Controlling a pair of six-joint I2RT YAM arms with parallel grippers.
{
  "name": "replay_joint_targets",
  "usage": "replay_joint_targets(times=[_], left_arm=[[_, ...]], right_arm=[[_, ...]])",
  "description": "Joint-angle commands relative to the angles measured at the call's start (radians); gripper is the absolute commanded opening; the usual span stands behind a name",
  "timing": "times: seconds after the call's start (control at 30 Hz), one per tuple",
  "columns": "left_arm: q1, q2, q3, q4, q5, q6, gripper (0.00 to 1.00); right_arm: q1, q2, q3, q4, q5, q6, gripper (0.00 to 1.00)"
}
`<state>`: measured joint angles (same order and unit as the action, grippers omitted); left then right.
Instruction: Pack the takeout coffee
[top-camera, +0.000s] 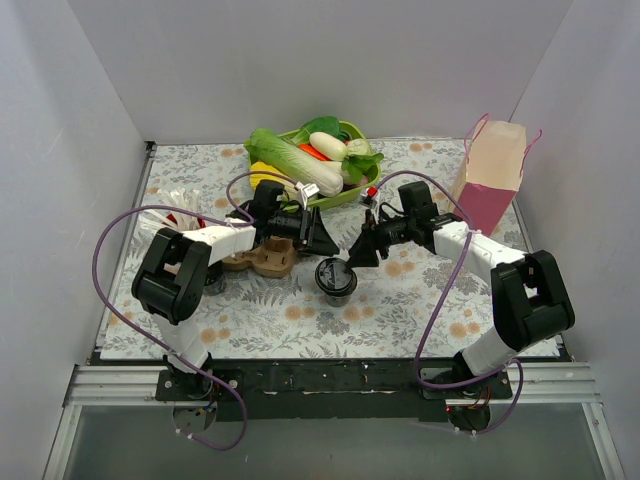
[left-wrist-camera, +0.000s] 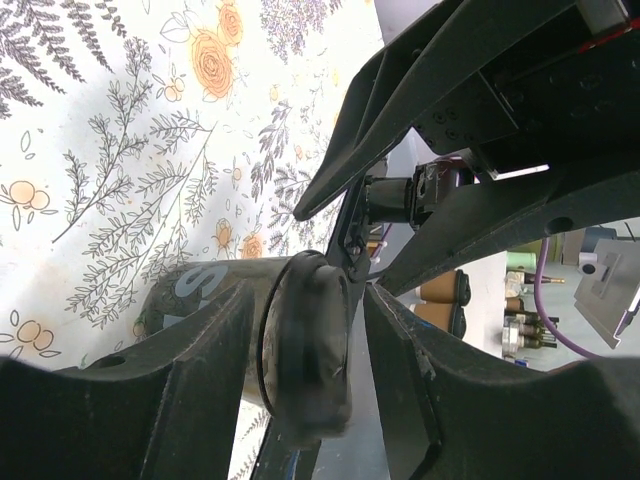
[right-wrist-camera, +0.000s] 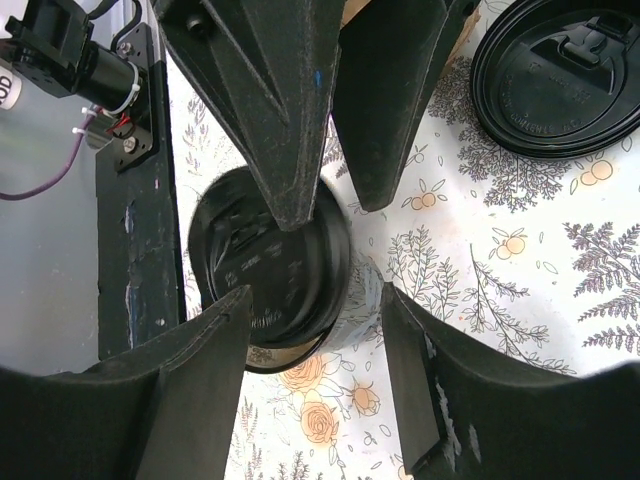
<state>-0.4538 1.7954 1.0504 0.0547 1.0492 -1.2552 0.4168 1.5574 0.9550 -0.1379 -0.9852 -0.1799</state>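
Note:
The takeout coffee (top-camera: 335, 277) is a small dark cup with a round black lid, standing upright on the floral table cloth. My left gripper (top-camera: 323, 240) is open just behind and to the left of it. In the left wrist view the cup (left-wrist-camera: 300, 340) sits between the spread fingers of the left gripper (left-wrist-camera: 305, 400), with a gap on the right side. My right gripper (top-camera: 359, 254) is open just to the right of the cup. In the right wrist view the lid (right-wrist-camera: 270, 265) lies just beyond the right gripper (right-wrist-camera: 315, 400), which holds nothing.
A brown cardboard carrier (top-camera: 265, 258) lies left of the cup. A second black lid (right-wrist-camera: 560, 70) shows beside cardboard. White straws (top-camera: 175, 205) lie far left. A green basket of vegetables (top-camera: 352, 190) is at the back and a pink bag (top-camera: 490, 175) at back right.

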Motion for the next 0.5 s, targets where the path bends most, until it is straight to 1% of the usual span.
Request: replay_joint_targets(times=[0.0,0.4,0.47], left_arm=[[0.010,-0.037,0.037,-0.016,0.008,0.028,0.47],[0.012,-0.037,0.010,0.002,0.026,0.013,0.48],[0.012,-0.045,0.034,-0.022,0.017,0.040,0.48]], right_arm=[[0.005,-0.002,0.045,0.027,-0.006,0.016,0.63],[0.007,-0.019,0.018,0.031,-0.003,0.007,0.64],[0.005,-0.022,0.019,0.027,-0.001,0.002,0.64]])
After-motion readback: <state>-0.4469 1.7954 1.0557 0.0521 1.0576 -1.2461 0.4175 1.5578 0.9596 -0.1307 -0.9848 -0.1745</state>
